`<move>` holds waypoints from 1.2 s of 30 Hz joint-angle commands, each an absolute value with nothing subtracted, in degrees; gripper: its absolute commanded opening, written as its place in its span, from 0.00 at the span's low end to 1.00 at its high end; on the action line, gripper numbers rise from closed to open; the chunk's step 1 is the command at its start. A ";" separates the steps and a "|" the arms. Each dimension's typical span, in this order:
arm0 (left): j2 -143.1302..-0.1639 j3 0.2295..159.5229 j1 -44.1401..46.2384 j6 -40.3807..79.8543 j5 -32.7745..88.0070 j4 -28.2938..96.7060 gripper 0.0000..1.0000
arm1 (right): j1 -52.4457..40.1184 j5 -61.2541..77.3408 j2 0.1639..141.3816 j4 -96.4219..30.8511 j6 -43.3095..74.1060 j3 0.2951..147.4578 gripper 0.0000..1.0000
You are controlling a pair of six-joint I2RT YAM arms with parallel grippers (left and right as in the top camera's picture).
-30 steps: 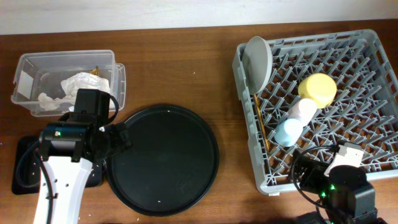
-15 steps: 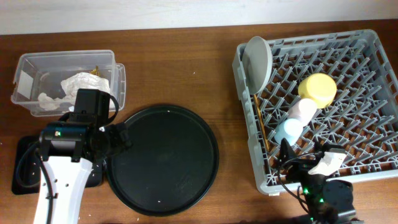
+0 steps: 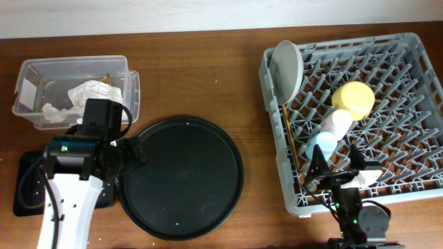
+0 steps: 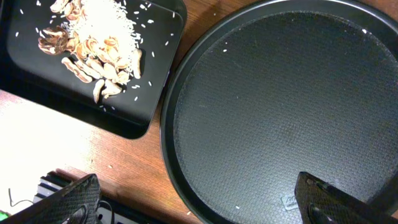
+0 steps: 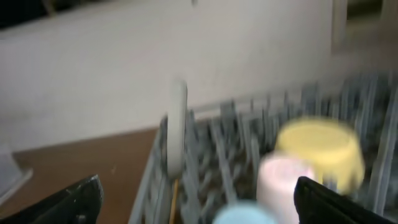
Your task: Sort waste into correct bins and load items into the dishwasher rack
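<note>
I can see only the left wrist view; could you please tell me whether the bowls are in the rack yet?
Observer: Yes, the yellow bowl, pink bowl and blue bowl lie in a diagonal row in the rack.
Operator: Thank you. Where are the plate and chopsticks?
Observer: The plate stands on edge at the rack's far left corner, and the chopsticks lie along its left side.
Operator: And is the napkin binned?
Observer: Yes, the napkin is inside the clear box.
</note>
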State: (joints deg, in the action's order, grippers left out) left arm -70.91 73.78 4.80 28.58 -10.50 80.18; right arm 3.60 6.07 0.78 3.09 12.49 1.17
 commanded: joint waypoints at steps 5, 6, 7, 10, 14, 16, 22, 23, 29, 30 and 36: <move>-70.37 74.30 4.56 29.10 -10.26 80.25 0.99 | 4.19 6.79 0.19 5.67 1.89 0.32 0.98; -70.37 74.30 4.56 29.10 -10.26 80.23 0.99 | 4.25 5.67 0.19 3.70 1.96 0.32 0.99; -70.37 74.30 4.56 29.10 -10.26 80.25 0.99 | 4.25 4.91 0.19 1.96 1.96 0.32 0.99; -70.37 74.30 4.56 29.10 -10.26 80.23 0.99 | 4.21 3.16 0.19 -2.44 1.93 0.32 0.99; -70.37 74.30 4.56 29.10 -10.26 80.23 0.99 | 4.16 1.76 0.19 -4.54 1.87 0.32 0.99; -70.37 74.30 4.56 29.10 -10.26 80.23 0.99 | 4.16 1.17 0.19 -4.54 1.65 0.32 0.99; -70.37 74.30 4.56 29.10 -10.26 80.23 0.99 | 4.14 1.23 0.19 -4.56 -3.07 0.32 0.99; -70.37 74.30 4.56 29.10 -10.26 80.23 0.99 | 4.14 1.26 0.19 -4.56 -4.29 0.32 0.99; -70.37 74.30 4.56 29.10 -10.26 80.25 0.99 | 4.14 1.21 0.19 -4.56 -5.58 0.32 0.99; -70.37 74.30 4.56 29.10 -10.26 80.23 0.99 | 4.14 1.21 0.19 -4.56 -5.58 0.32 0.99; -70.37 74.30 4.56 29.10 -10.26 80.23 0.99 | 3.51 1.23 0.19 -4.54 -5.58 0.32 0.99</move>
